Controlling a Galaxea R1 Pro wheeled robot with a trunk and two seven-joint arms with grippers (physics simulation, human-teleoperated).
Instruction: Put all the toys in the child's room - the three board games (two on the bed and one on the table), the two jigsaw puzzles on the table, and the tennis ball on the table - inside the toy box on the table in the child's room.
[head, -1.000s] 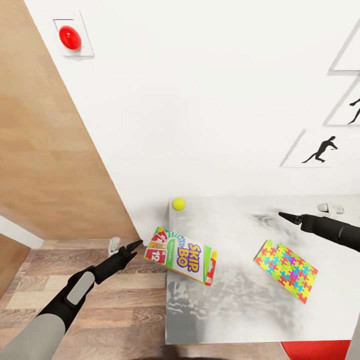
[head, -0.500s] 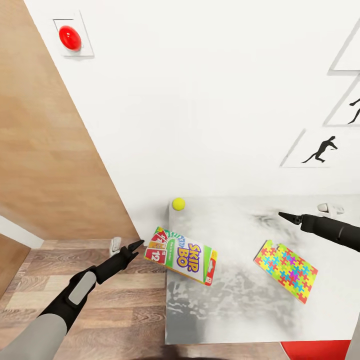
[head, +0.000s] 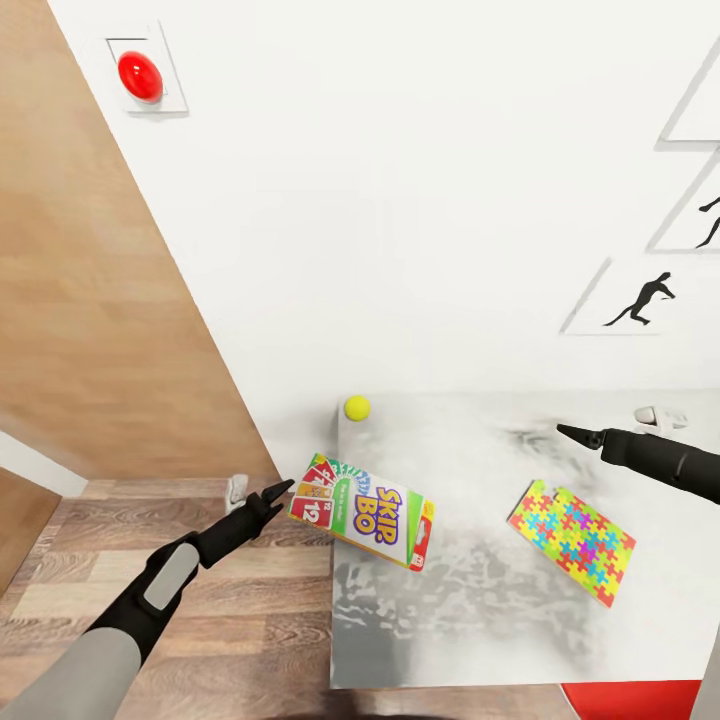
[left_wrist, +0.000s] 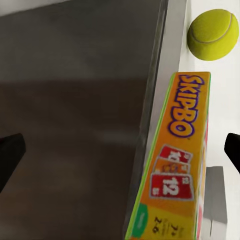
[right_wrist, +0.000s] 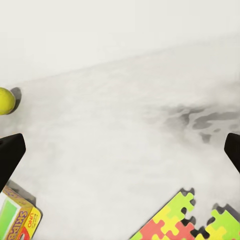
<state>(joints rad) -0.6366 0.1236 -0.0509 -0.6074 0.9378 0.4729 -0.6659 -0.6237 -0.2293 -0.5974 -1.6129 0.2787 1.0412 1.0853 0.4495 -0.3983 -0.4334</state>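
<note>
While my table (head: 480, 620) meets the white wall, game (head: 362, 510) overhangs its edge (ball (head: 357, 407) behind). Left gripper (head: 283, 488) nears it, spread; right gripper (head: 566, 431) hovers, spread.

We count one game box (head: 362, 511), one jigsaw puzzle (head: 571, 541) and one tennis ball (head: 357, 407) on the table (head: 470, 620), plus two grippers, left (head: 284, 488) and right (head: 566, 431).

The left arm is stretched forward and up, its gripper (head: 281, 489) held with fingers (left_wrist: 10, 157) spread wide — the right gripper (head: 566, 431) is extended leftward, fingers (right_wrist: 11, 155) likewise parted.
</note>
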